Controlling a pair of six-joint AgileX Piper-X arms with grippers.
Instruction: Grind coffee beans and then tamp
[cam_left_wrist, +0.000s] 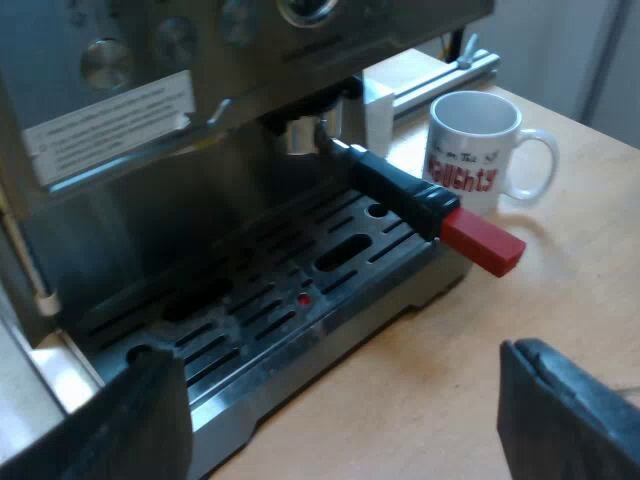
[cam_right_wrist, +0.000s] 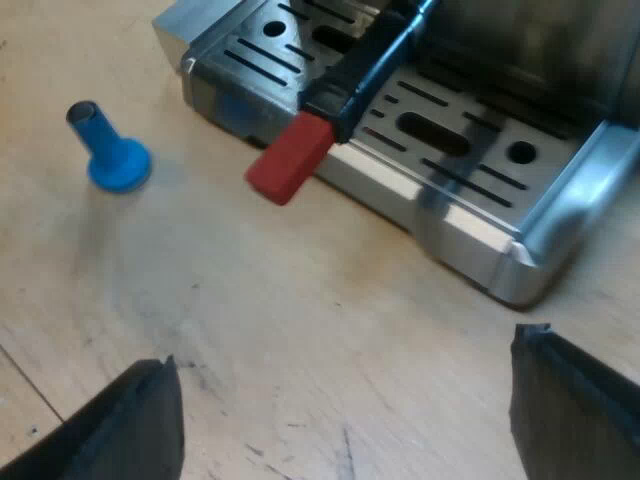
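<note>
Left gripper (cam_left_wrist: 340, 400): two black fingers spread wide, nothing between them, above the pale wooden table (cam_left_wrist: 520, 330). Ahead of these fingers is the espresso machine (cam_left_wrist: 150, 180), brushed steel, with a slotted metal drip tray (cam_left_wrist: 300, 290). Holder (cam_left_wrist: 300, 135): round metal body locked into the machine's front, its dark straight handle (cam_left_wrist: 395, 185) reaching out over the tray and ending in a blocky red end (cam_left_wrist: 483, 243). Mug (cam_left_wrist: 475, 150): white glazed ceramic, red lettering, beyond the red end; contents cannot be told. Right gripper (cam_right_wrist: 345, 400): fingers likewise wide apart and holding nothing. Tamper (cam_right_wrist: 110, 150): blue, round flared base on the table, well ahead of one finger and apart from the red end (cam_right_wrist: 290, 157).
</note>
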